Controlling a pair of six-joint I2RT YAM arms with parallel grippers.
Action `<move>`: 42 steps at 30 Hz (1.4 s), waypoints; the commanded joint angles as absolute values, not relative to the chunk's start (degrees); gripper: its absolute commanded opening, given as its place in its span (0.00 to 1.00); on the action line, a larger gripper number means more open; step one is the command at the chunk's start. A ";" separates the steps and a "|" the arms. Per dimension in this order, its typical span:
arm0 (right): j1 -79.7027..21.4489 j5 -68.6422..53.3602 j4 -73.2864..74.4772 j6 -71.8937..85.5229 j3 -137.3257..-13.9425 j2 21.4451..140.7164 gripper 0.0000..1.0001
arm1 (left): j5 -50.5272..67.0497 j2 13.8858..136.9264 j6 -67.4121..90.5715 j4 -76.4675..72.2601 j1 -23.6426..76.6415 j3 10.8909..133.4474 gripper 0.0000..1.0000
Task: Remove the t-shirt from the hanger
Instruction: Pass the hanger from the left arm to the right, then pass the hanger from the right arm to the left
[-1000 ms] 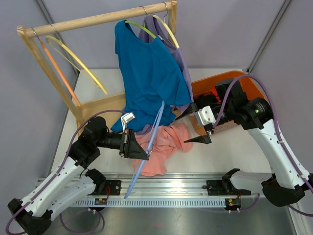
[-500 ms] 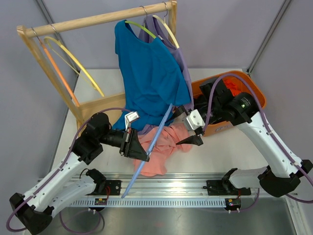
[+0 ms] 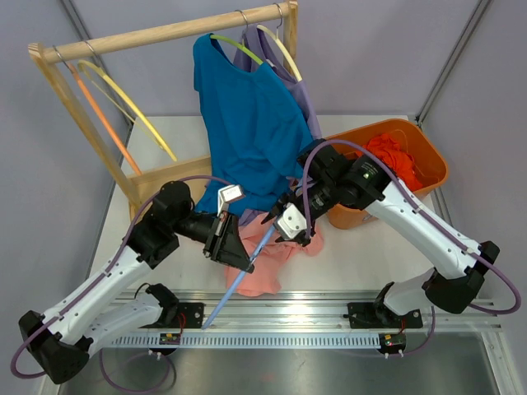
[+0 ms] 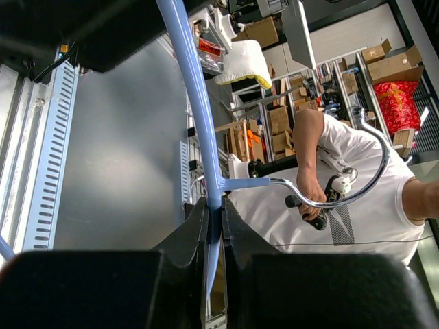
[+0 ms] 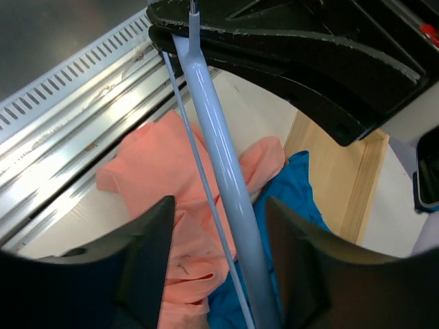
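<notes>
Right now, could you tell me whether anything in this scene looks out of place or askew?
Yes. A salmon t-shirt lies crumpled on the table rather than hanging, and the light-blue hanger is off the wooden rail, held slanting in the shut left pincer.

This is a robotics lab with a stockroom's clutter around it. In the top view, the left arm (image 3: 90, 300) and right arm (image 3: 420, 230) are bolted to a slotted aluminium rail (image 3: 288, 317) at 6 o'clock, and purple cables (image 3: 303, 177) are looped along them. Plain grey panels (image 3: 370, 58) in a metal frame close off the white counter (image 3: 165, 140) from 9 round to 3 o'clock. The left wrist view looks beyond the cell. Stacked cardboard boxes (image 4: 396, 63) fill shelving at 2 o'clock, and a person in a white t-shirt (image 4: 357, 205) at 4 o'clock grips a dark handle (image 4: 312, 216).
</notes>
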State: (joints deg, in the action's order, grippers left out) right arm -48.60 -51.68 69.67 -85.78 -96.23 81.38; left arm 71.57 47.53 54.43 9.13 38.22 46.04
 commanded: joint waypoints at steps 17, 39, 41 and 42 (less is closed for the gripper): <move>-50.45 -43.51 65.93 -87.20 -93.08 73.66 0.00 | 73.74 49.13 41.58 20.12 38.41 53.52 0.43; -36.39 -56.60 67.50 -74.27 -89.83 67.42 0.00 | 73.39 47.37 39.03 20.04 38.23 56.42 0.54; -35.69 -56.69 68.46 -74.44 -90.00 67.15 0.00 | 72.86 47.02 38.85 20.22 38.23 56.43 0.53; -35.51 -56.95 68.64 -74.53 -90.09 66.89 0.00 | 72.69 46.76 38.93 20.30 38.23 56.51 0.53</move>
